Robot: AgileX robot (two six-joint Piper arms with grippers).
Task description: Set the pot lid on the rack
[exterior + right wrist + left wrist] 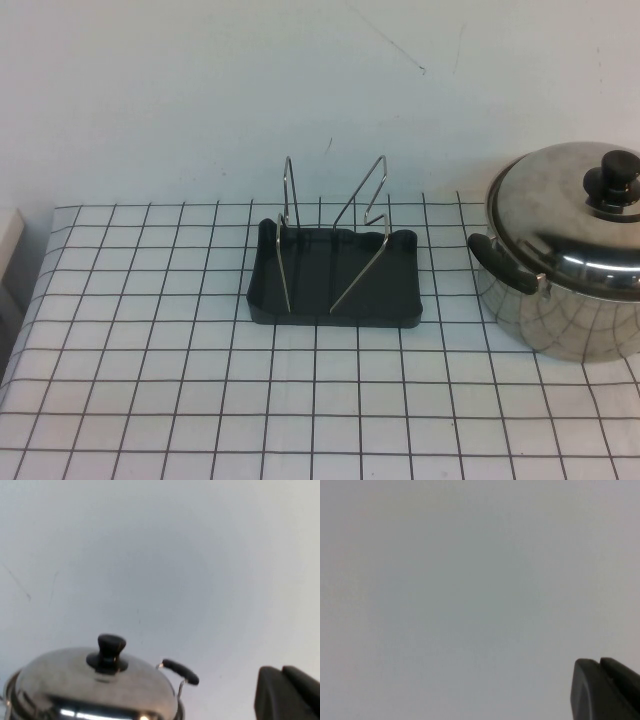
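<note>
The pot lid (570,215), shiny steel with a black knob (612,178), sits on the steel pot (560,310) at the right edge of the table. The dark grey rack (337,275) with two upright wire loops stands empty at mid table. Neither arm shows in the high view. My left gripper (599,662) is shut and empty, facing a blank wall. My right gripper (281,670) is shut and empty, held away from the lid (95,690), whose knob (109,652) and one pot handle (180,671) show in the right wrist view.
The table has a white cloth with a black grid (200,400). A pale wall (200,90) rises right behind the table. A light-coloured object (8,240) sits at the far left edge.
</note>
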